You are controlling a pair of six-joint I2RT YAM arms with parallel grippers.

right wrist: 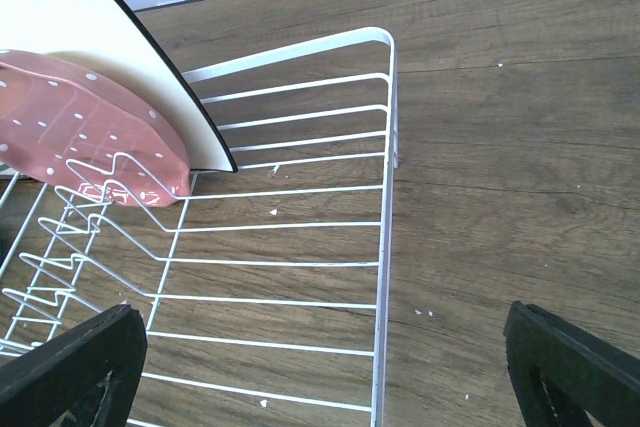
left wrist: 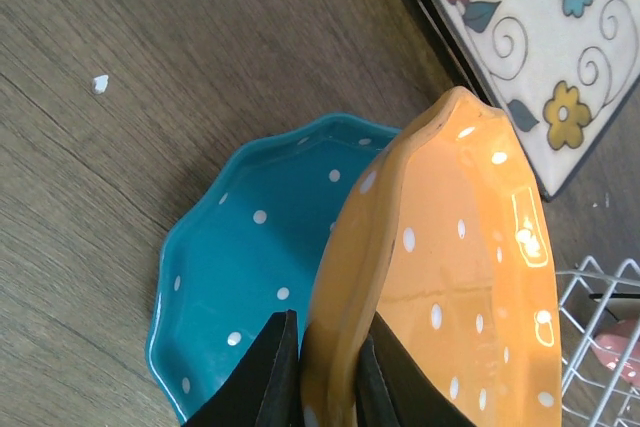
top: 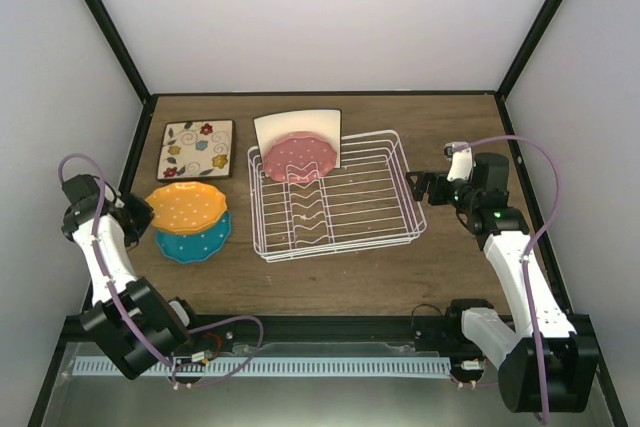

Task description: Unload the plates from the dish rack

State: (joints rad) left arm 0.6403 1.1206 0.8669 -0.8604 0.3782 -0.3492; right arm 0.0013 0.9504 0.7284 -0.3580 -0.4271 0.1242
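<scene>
Wooden table (top: 330, 282): left gripper (left wrist: 325, 347) clenched on orange plate (left wrist: 450, 277) rim, plate tilted over blue plate (left wrist: 250, 247), left of dish rack (top: 335, 247). Advise levelling before release. Right gripper (top: 420, 187) released; pink plate (top: 298, 157) stands racked

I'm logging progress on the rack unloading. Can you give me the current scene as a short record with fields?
in rack: pink plate and cream square plate, standing at the far end of the dish rack
unloaded: floral plate and blue plate, flat on the table
in hand: orange plate, tilted over the blue plate
left arm: left tool shut on the orange plate's rim
right arm: right tool open, at the rack's right edge, holding nothing
</scene>
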